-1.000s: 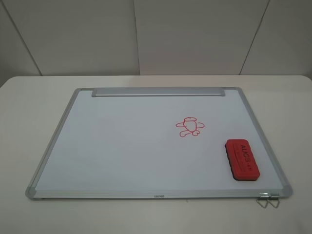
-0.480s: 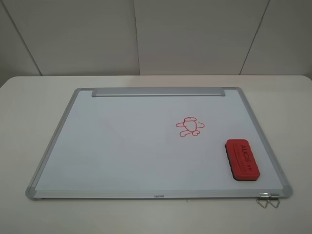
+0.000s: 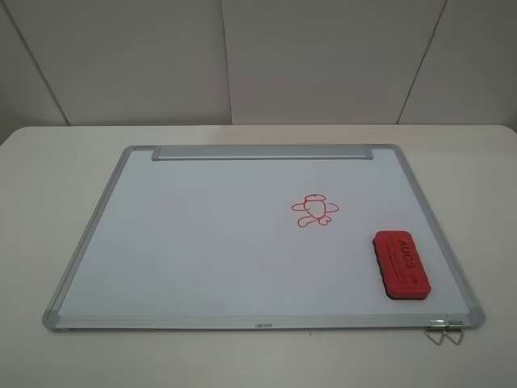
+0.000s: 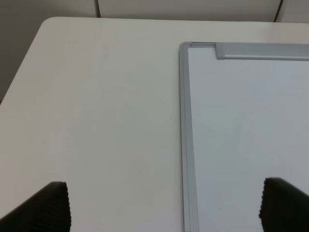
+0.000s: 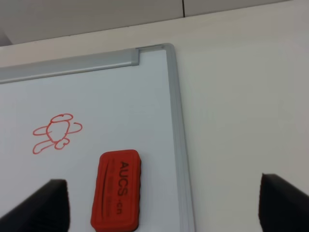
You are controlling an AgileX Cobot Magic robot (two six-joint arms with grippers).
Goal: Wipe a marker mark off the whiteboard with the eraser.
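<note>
the whiteboard point(image 3: 202, 242) lies flat on the table point(image 3: 48, 162), its tray strip point(image 3: 262, 152) along the far edge, toward the wall. on the board, right of the middle, sits a rounded figure drawing point(image 3: 315, 210). the eraser point(image 3: 401, 264) rests on the board nearer and further right than the drawing, apart from it, close beside the right frame and near the front right corner. a wire clip point(image 3: 444, 331) lies on the table just before that corner. bare table lies left of the board's left frame and right of its right frame
</note>
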